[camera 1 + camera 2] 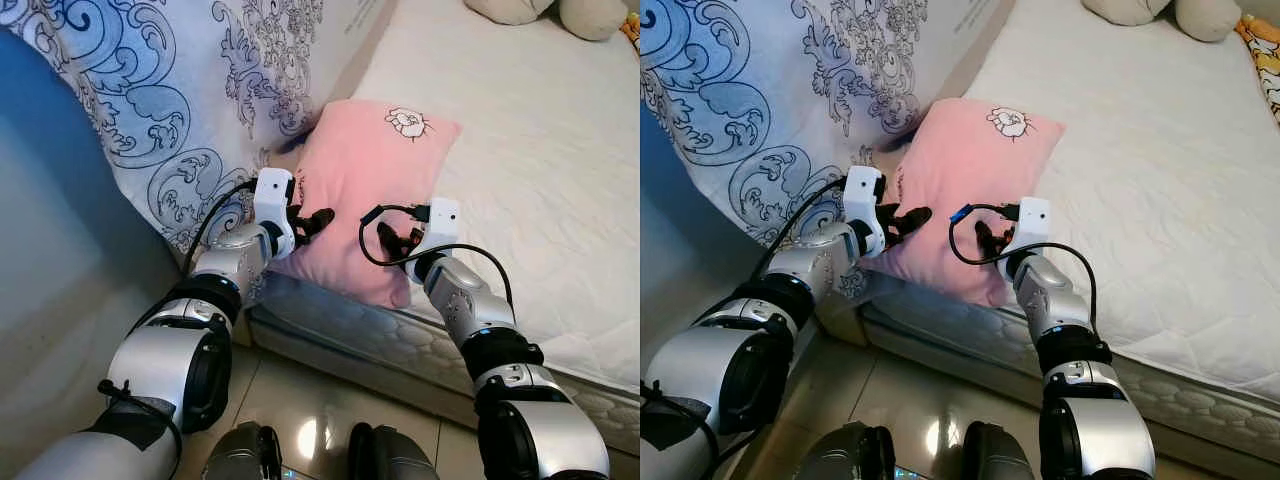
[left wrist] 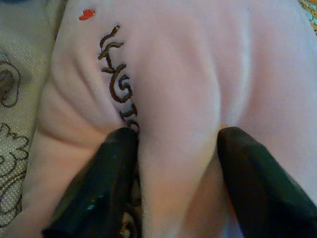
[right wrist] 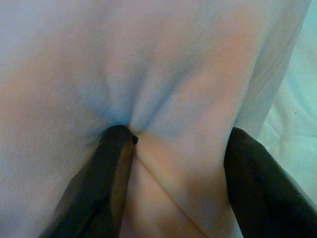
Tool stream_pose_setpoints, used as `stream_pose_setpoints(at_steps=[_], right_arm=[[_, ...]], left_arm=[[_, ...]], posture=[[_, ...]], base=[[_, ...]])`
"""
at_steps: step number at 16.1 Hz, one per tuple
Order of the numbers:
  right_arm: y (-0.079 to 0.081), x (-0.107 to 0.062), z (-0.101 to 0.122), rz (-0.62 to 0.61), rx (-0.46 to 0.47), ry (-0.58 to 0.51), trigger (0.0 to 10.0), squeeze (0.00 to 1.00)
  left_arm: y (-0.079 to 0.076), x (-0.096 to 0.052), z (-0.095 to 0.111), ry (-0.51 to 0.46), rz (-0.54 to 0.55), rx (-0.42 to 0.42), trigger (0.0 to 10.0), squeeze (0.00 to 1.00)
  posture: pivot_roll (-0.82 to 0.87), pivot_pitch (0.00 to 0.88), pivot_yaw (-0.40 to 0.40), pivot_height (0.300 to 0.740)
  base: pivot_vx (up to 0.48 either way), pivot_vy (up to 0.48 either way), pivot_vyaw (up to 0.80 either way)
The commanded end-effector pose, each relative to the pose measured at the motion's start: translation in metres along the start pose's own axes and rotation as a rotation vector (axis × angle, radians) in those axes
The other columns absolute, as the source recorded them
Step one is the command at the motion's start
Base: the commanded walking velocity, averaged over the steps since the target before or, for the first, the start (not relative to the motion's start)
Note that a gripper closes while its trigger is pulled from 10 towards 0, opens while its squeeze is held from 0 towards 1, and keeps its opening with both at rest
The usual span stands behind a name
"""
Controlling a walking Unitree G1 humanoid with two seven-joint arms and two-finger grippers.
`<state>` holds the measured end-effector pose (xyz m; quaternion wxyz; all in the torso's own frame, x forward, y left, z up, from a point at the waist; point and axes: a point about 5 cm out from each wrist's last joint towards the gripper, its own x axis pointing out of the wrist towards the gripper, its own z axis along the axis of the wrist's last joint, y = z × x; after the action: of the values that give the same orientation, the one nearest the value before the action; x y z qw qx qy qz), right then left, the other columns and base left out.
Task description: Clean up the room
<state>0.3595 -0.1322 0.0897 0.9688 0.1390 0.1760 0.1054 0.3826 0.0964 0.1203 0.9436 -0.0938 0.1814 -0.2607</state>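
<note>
My left end effector (image 1: 318,220) and right end effector (image 1: 388,236) each pinch the pink pillow (image 1: 365,185); I should lift evenly, clearing the bed (image 1: 540,200) edge.

Pink pillow (image 1: 370,190): dark brown embroidered script (image 2: 116,82) runs along one edge, seen close in the left wrist view beside a black finger (image 2: 96,191) of the left pincer (image 2: 173,188). Strokes look like cursive letters, but no word can be made out; part is hidden behind the finger. A small red stitched mark (image 2: 87,14) sits above the script, not a letter. Near the pillow's far corner, a line-drawn emblem (image 1: 408,123), a picture and not text. No other readable words, numbers, brands or labels.
</note>
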Motion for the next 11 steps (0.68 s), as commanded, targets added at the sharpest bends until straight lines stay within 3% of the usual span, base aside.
stream_pose_setpoints(at_steps=[1, 5, 7, 11], right_arm=[[0.0, -0.001, -0.005, 0.008, 0.028, 0.01, 0.0, 0.0], [-0.001, -0.002, -0.008, 0.007, 0.027, 0.006, 0.0, 0.0], [-0.002, -0.005, -0.008, 0.0, -0.029, -0.019, 0.0, 0.0], [-0.005, -0.006, -0.01, -0.011, -0.051, -0.022, 0.0, 0.0]], left_arm=[[-0.012, 0.004, -0.011, 0.057, -0.05, -0.023, 0.0, 0.0], [-0.014, 0.005, -0.009, 0.036, -0.064, 0.024, 0.0, 0.0], [-0.016, 0.006, 0.001, -0.03, -0.073, 0.132, 0.0, 0.0], [-0.018, 0.006, -0.001, -0.06, -0.08, 0.121, 0.0, 0.0]], posture=[[-0.04, 0.146, -0.052, 0.71], [-0.04, 0.145, -0.05, 0.71], [-0.04, 0.143, -0.049, 0.71], [-0.04, 0.145, -0.049, 0.71]], base=[[0.0, 0.0, 0.0], [0.0, 0.0, 0.0], [0.0, 0.0, 0.0], [0.0, 0.0, 0.0]])
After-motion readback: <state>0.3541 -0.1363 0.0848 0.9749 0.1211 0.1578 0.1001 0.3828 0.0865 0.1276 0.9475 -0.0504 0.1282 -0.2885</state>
